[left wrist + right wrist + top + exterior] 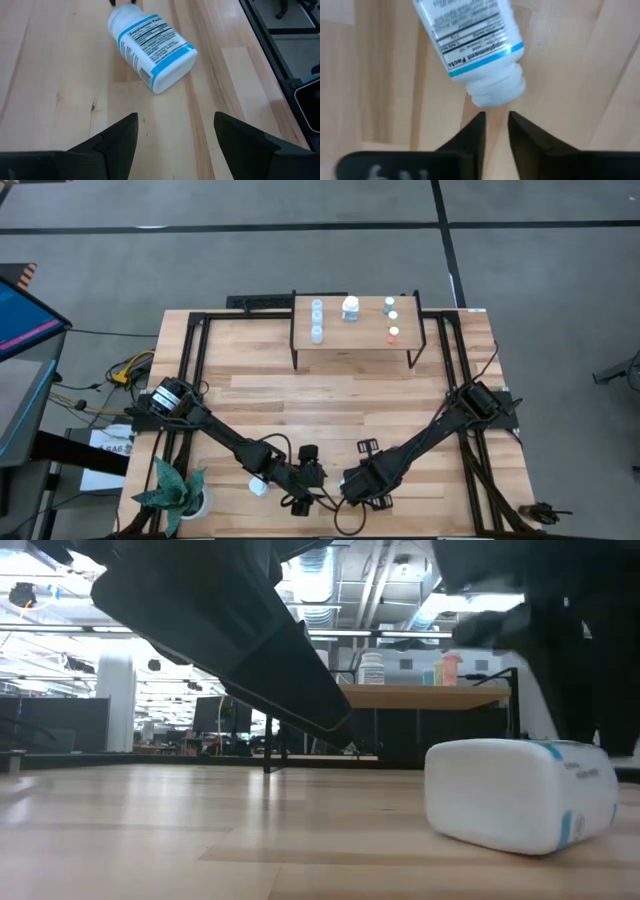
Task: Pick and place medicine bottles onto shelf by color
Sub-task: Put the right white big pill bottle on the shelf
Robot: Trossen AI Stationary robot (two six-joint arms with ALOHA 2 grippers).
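Note:
A large white bottle with a blue-edged label lies on its side on the wooden table between my two grippers; it also shows in the low view. My left gripper is partly open and empty, a little short of the bottle's end. My right gripper has only a narrow gap between its fingers and stands right at the bottle's white cap. The shelf at the far side carries three pale-blue-capped bottles, a white bottle and three small ones. My right gripper's fingertips come level along the table at the lying bottle's cap end. I cannot tell whether they touch it. The bottle rests on its side on the table.
Another white bottle lies near the table's near edge beside my left arm. A green plant in a white pot stands at the near left corner. Black frame rails run along the table's edges. Bare wood lies between the grippers and the shelf.

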